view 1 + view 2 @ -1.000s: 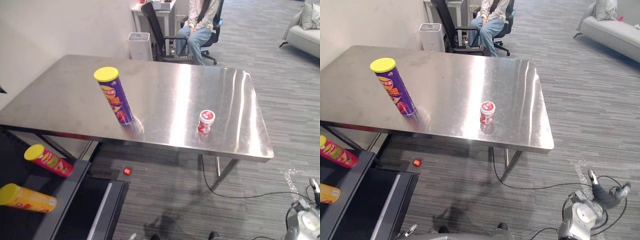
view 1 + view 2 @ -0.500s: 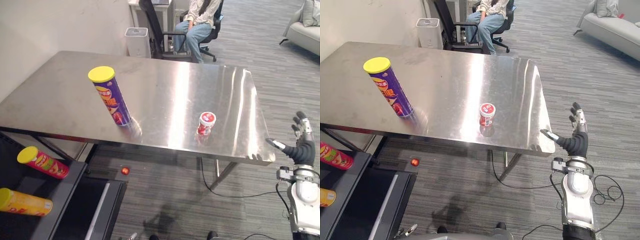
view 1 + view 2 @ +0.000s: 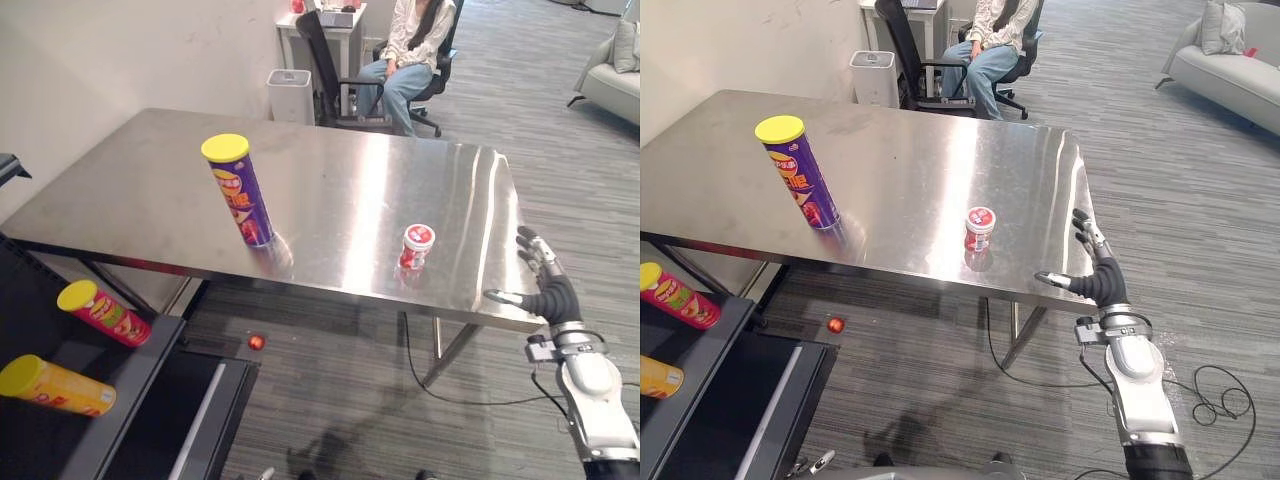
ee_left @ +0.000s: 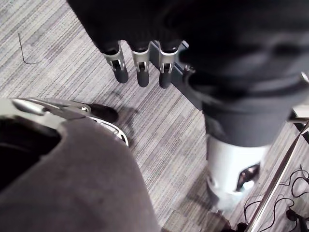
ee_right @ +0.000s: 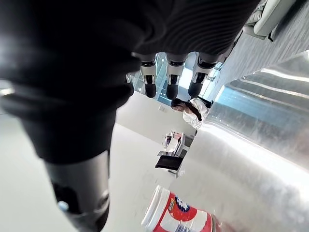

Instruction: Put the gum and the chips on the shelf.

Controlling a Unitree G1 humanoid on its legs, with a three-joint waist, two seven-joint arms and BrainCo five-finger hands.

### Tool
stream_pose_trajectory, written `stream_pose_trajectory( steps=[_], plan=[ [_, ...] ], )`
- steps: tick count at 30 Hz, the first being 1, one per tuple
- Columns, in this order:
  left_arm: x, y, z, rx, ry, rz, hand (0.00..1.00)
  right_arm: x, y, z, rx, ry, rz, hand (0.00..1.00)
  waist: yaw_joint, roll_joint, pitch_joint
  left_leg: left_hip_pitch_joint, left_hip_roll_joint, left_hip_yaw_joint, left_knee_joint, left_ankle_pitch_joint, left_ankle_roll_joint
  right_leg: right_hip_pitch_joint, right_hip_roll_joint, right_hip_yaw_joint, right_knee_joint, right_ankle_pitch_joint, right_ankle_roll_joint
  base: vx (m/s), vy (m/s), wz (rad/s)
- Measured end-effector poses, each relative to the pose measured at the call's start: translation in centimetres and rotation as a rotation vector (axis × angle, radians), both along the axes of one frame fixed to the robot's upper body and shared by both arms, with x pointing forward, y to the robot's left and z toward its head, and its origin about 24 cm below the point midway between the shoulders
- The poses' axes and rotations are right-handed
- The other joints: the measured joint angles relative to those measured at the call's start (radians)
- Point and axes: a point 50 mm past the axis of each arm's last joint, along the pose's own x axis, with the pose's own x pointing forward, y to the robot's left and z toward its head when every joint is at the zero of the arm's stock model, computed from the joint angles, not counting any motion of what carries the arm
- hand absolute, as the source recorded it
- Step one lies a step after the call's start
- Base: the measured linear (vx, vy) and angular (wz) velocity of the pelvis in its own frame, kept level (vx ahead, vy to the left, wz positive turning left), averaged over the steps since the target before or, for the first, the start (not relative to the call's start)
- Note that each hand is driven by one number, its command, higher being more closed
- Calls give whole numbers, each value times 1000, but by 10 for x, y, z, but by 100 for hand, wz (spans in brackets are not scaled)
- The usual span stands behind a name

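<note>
From the head cameras I see the tall purple chips can with a yellow lid (image 3: 239, 192) standing upright on the left part of the brushed stainless steel table (image 3: 350, 190). The small red-and-white gum tub with a white lid (image 3: 416, 246) stands well apart from it, nearer the front edge on the right. Neither is on the dark shelf unit (image 3: 135, 385) at lower left, whose far side runs out of view. A red chips can with a yellow lid (image 3: 103, 312) and a yellow can (image 3: 55, 385) stand upright there. My right hand (image 3: 1102, 282) is raised at the table's near right corner with fingers spread wide and thumb out, holding nothing. The thumb tip seems to sit over the table edge, but I cannot tell whether it touches the metal. In the right wrist view the gum tub shows low past the straight fingers (image 5: 173, 77), its lower part cut off. My left hand (image 4: 141, 67) hangs over grey carpet with its fingers straight and empty, and the dark cover hides its palm. A seated person (image 3: 410, 45) beyond the table is cut off at the top, and a small red ball (image 3: 256, 342) lies on the floor under the table.
</note>
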Motion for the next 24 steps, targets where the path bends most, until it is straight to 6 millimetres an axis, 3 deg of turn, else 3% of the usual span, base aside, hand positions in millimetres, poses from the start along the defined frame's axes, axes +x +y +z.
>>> stream_pose_trajectory(
  steps=[10, 24],
  plan=[
    [0, 1, 0, 4, 7, -35, 0, 25, 8, -14, 11, 81, 25, 0, 6, 0, -4, -13, -1, -33, 0, 11, 1, 7, 0, -27, -2, 0, -1, -3, -15, 9],
    [-3, -1, -1, -13, 36, -35, 0, 46, -3, -28, 72, 145, -98, 0, 29, 11, 1, -29, -3, -94, -1, 30, 2, 35, -1, -89, -12, -1, -3, -7, -11, 13]
  ],
)
